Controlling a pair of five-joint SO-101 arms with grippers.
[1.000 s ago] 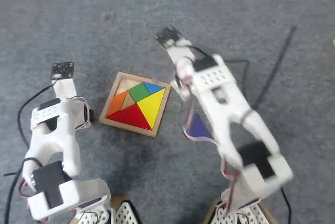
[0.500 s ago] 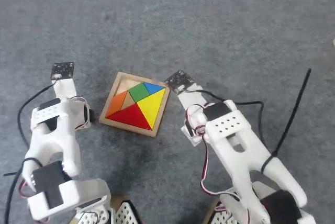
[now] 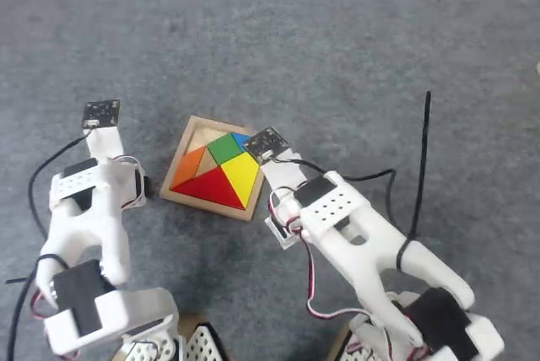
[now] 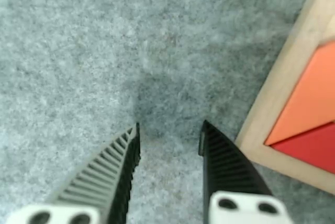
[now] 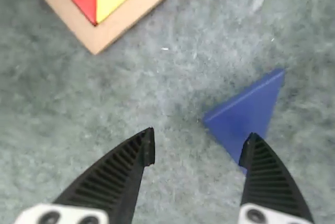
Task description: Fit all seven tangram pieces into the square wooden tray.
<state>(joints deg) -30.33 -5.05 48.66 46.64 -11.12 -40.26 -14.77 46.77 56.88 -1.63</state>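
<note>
We see the tray (image 3: 202, 203) lying flat just beyond the spread right claw (image 5: 199, 143), with the red triangle (image 3: 207, 185), yellow triangle (image 3: 240, 171), orange piece (image 3: 187, 165) and green piece (image 3: 224, 148) seated flush. The blue triangle (image 5: 246, 111) lies flat outside, at one fingertip.

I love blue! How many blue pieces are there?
2: a light blue piece in the tray, a dark blue triangle on the carpet outside it. The right arm may hide more.
</note>
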